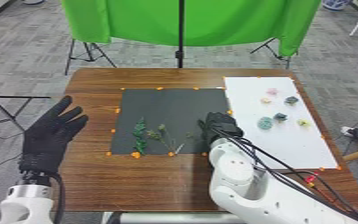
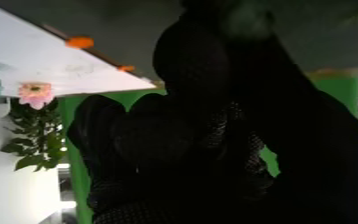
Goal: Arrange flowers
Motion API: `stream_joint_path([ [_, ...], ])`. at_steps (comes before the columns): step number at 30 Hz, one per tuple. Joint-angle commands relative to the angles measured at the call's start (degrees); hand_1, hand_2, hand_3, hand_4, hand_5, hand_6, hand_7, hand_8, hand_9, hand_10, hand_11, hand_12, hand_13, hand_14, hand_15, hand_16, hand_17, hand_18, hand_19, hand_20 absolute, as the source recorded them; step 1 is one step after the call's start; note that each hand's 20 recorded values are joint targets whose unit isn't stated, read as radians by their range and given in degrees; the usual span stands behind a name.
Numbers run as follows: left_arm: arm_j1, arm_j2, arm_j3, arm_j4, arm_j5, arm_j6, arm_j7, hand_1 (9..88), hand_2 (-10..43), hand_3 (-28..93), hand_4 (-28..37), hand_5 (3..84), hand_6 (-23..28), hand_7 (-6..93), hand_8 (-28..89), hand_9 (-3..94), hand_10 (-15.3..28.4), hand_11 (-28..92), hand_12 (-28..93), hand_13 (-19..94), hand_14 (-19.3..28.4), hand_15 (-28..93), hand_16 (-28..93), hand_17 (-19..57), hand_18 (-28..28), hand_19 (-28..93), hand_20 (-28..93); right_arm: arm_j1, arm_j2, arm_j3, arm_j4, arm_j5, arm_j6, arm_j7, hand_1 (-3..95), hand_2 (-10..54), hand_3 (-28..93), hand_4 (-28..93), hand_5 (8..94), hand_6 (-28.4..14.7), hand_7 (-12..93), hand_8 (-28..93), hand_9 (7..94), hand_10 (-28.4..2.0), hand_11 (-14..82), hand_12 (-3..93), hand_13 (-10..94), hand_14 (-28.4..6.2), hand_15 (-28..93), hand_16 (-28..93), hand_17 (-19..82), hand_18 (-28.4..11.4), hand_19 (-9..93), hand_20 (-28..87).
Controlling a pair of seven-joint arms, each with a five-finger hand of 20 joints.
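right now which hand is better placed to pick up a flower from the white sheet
Likely the right hand: it's at the right edge of the black sheet, near the flowers. The left hand is past that sheet's left side.

At the frame's lower right, a smooth, rounded white arm [image 1: 238, 192] bears thin black cables [image 1: 270, 169]. Black fabric gloves [image 1: 42, 157] cover the left hand [image 1: 48, 131] and right hand [image 1: 222, 126].
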Motion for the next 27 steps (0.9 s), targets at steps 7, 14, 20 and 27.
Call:
stream_joint_path([
  [7, 0.0, -0.47, 0.06, 0.36, 0.44, -0.58, -0.74, 26.1, 7.0, 79, -21.5, 40.5, 9.9, 10.0, -9, 36.9, 21.2, 24, 10, 26, 28.4, 52, -10, -9.0, 28.4, 61, -1, -0.4, 0.2, -0.9, -0.3, -1.9, -4.1, -0.4, 41.4, -9.5, 70, -28, 87.5, -3.5, 17, 0, 87.4, -12.9, 45.1, 21.2, 79, -11.0, 78, 23, 48, -24.8, 93, 52],
  [14, 1.2, -0.45, -0.28, 0.01, 0.23, -0.07, -0.51, 26.2, 7.2, 79, -21.5, 40.5, 9.9, 10.0, -9, 36.8, 21.1, 24, 10, 26, 28.4, 52, -10, -9.0, 28.4, 61, -1, -3.2, 2.8, 2.8, -4.3, -2.1, -3.5, -0.4, 38.5, -9.5, 69, -27, 83.0, -4.4, 17, -11, 82.2, -15.1, 44.3, 20.7, 74, -12.8, 78, 22, 44, -25.9, 93, 48],
  [20, 1.1, -0.83, -0.36, 0.11, 0.26, -0.05, -0.49, 26.3, 7.2, 79, -21.4, 40.5, 9.9, 9.9, -9, 36.9, 21.2, 24, 10, 26, 28.4, 52, -10, -9.0, 28.4, 61, -1, -5.6, 6.5, 7.1, -8.3, -2.6, -0.8, -1.3, 37.6, -9.5, 67, -26, 82.8, -4.6, 17, -11, 81.7, -15.3, 44.3, 20.4, 74, -13.0, 78, 22, 44, -26.1, 93, 47],
  [27, 1.0, -0.94, -0.06, 0.77, -0.39, -0.95, 0.64, 25.8, 7.0, 79, -21.5, 40.5, 9.9, 9.9, -9, 36.9, 21.1, 24, 10, 26, 28.4, 52, -10, -9.0, 28.4, 61, -1, -7.8, 16.6, 13.7, -7.4, 0.7, 13.8, -3.9, 34.4, -9.5, 70, -25, 70.7, -5.8, 14, -11, 71.4, -18.5, 33.1, 17.1, 63, -16.4, 72, 15, 34, -25.9, 91, 27],
])
